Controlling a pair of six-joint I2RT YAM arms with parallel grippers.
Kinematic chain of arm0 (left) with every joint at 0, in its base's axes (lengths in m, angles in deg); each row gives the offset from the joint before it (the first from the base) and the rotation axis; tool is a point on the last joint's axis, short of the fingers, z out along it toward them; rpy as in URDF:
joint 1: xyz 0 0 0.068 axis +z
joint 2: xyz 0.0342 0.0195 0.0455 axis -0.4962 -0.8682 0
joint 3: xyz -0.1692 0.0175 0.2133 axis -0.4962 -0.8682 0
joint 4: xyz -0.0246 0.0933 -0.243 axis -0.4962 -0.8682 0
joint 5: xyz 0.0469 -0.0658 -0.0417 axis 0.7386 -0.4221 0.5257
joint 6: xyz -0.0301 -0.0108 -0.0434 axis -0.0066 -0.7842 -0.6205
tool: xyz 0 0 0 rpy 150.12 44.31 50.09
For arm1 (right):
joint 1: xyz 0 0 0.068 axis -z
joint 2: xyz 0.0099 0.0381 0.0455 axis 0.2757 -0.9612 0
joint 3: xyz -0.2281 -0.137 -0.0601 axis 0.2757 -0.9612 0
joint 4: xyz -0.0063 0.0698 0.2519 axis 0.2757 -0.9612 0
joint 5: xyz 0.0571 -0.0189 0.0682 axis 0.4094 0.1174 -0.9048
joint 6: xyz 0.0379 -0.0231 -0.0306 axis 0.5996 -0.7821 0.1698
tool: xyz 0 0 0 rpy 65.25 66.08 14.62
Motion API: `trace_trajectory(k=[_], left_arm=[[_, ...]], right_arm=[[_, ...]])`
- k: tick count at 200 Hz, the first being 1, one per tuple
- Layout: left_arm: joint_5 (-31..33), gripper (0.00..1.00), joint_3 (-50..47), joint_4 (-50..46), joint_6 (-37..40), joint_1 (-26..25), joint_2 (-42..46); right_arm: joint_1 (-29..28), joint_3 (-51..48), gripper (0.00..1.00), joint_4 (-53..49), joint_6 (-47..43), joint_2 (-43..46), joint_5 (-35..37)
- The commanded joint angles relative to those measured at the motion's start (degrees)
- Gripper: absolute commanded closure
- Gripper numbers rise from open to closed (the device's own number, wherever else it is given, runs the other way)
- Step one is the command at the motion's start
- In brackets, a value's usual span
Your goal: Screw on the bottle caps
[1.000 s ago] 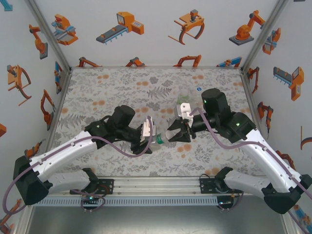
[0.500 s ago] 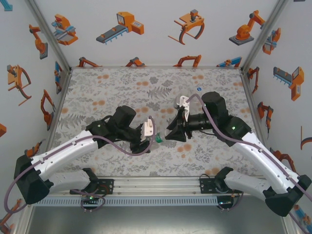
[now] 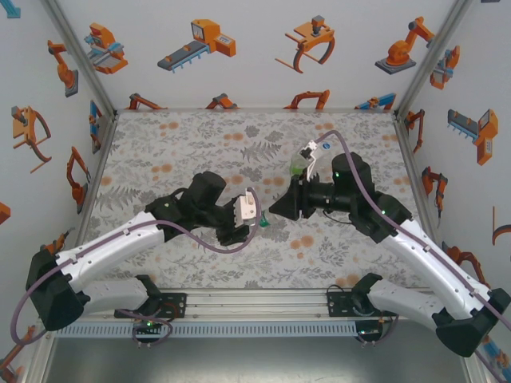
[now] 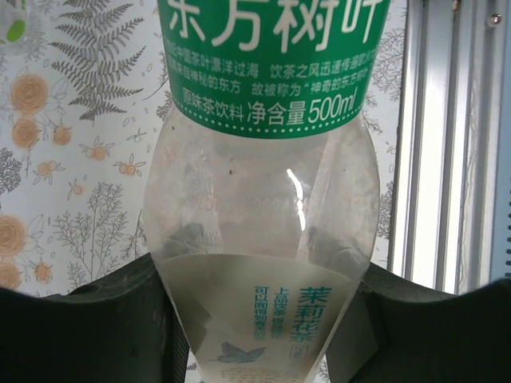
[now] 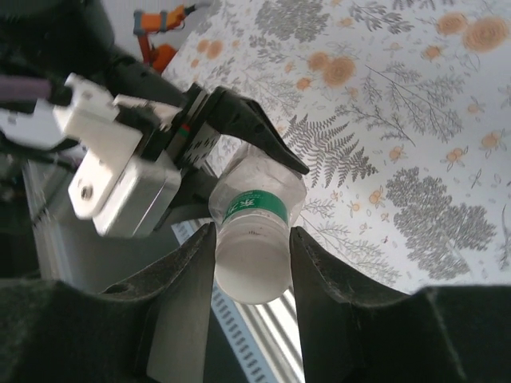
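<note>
A whitish-clear bottle [image 4: 263, 199] with a green-and-white label hangs above the table between the two arms. My left gripper [image 4: 259, 319] is shut on its tapering shoulder; in the top view that gripper [image 3: 252, 220] is at mid-table. My right gripper [image 5: 251, 263] faces it, fingers pressed on both sides of the bottle's [image 5: 254, 231] round whitish end. From above, only a bit of the bottle's green [image 3: 262, 223] shows between the left gripper and the right gripper [image 3: 278, 209]. A blue cap [image 3: 326, 146] lies at the far right of the table.
A translucent green bottle [image 3: 298, 166] stands just behind the right wrist. The patterned table [image 3: 176, 144] is walled on three sides. An aluminium rail [image 3: 255, 303] runs along the near edge between the arm bases.
The right wrist has rolled, swinging its camera mount up and back, and the left wrist has turned as well. The two grippers stay facing each other on the bottle.
</note>
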Motion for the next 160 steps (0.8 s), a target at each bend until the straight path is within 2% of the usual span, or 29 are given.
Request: trace_trajectory(k=[1,26,63,82,114,160], left_arm=[[1.0,1.0,1.3,4.6,-0.2,0.0,0.5],[2.5,1.0,1.2,5.0,-0.5,0.0,0.7],[4.5,1.0,1.5,4.9,-0.9,0.0,-0.1],[4.5,1.0,1.9,5.1,-1.0,0.0,-0.5],[4.8,1.0,2.1,5.8,-1.3,0.0,-0.8],[5.2,0.97,2.4,5.8,-1.4,0.0,-1.2]], right_arm=[[-0.1,-0.3,0.98,-5.2,11.3,-0.8,7.5],[-0.1,1.0,0.7,-7.4,16.0,-1.4,6.9],[-0.1,3.6,0.48,-10.6,16.6,-2.6,6.2],[-0.1,3.8,0.45,-10.7,16.9,-3.6,5.7],[-0.1,3.9,0.45,-9.2,17.9,-5.4,4.6],[-0.1,3.9,0.49,-6.4,19.2,-7.5,3.7]])
